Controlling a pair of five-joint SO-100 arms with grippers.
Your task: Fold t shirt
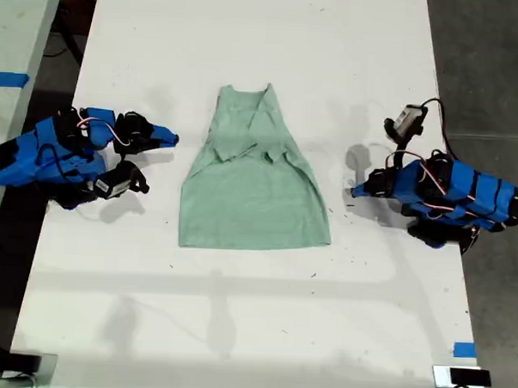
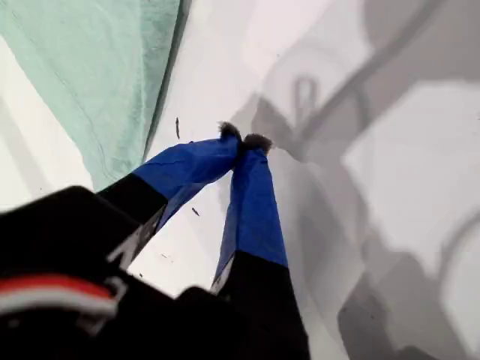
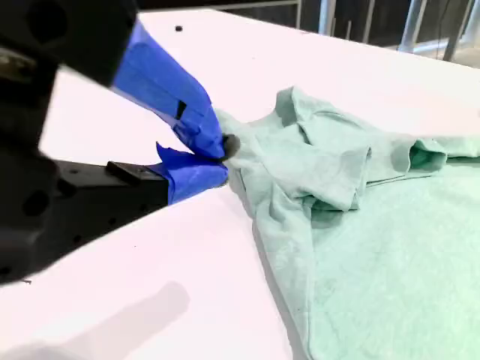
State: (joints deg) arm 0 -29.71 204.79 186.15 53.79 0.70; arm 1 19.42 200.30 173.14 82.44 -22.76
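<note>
t shirt [image 1: 255,189] lying lengthwise between both arms | first gripper [image 2: 241,137] pinched shut, empty, beside the hem edge | second gripper [image 3: 217,159] nearly shut, empty, nearer the folded sleeves

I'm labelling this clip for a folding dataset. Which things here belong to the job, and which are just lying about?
Part of the job:
- t shirt, sleeves already folded in
- my first gripper
- my second gripper
- white table under the shirt

Just lying about:
- blue tape marker on the table
- blue tape strip on the neighbouring surface
</note>
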